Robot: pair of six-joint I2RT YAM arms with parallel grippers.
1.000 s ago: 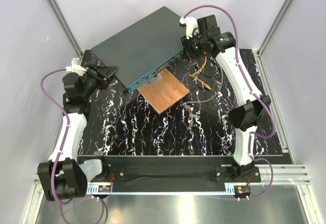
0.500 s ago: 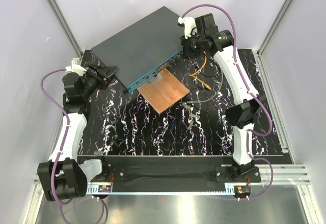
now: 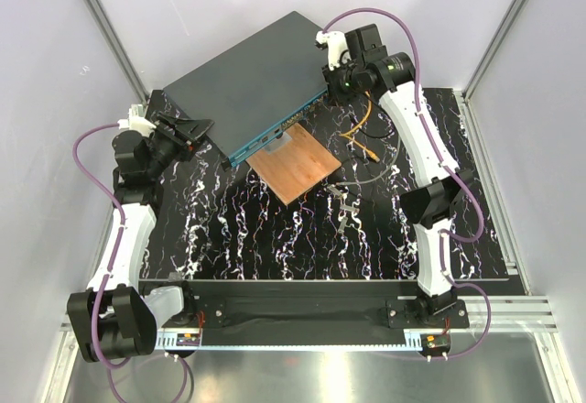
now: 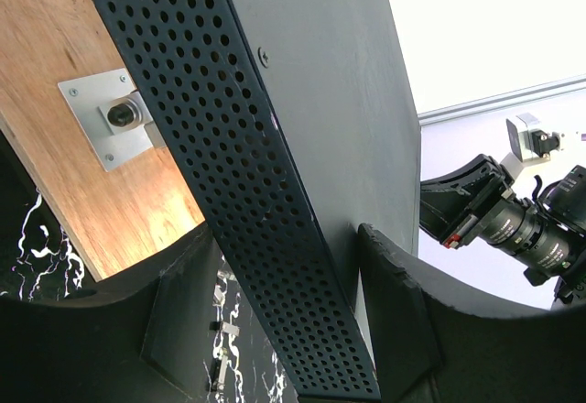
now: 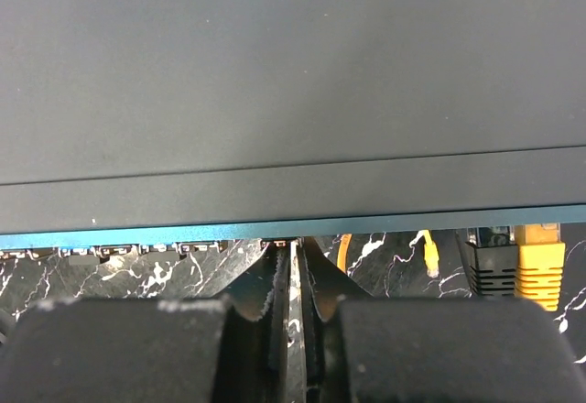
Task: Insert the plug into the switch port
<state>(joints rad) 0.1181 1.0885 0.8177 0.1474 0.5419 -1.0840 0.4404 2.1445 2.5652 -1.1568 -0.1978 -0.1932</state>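
Your right gripper (image 3: 334,85) had crept up-left in the top view, onto the teal row of square switch ports (image 3: 275,135) on the flat dark grey-green metal box (image 3: 247,69). Its fingers were pinched nearly together. The plug was hidden under the lip, so I can't tell if it seated. A thin yellow cable (image 3: 361,119) trailed below. Your left gripper (image 4: 284,238) clamped the box's left corner.

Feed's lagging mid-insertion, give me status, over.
Right gripper nearly shut at switch port row, plug not discernible. Left gripper straddles switch side wall, grip unclear. Brown board close before ports; yellow cable loose nearby.
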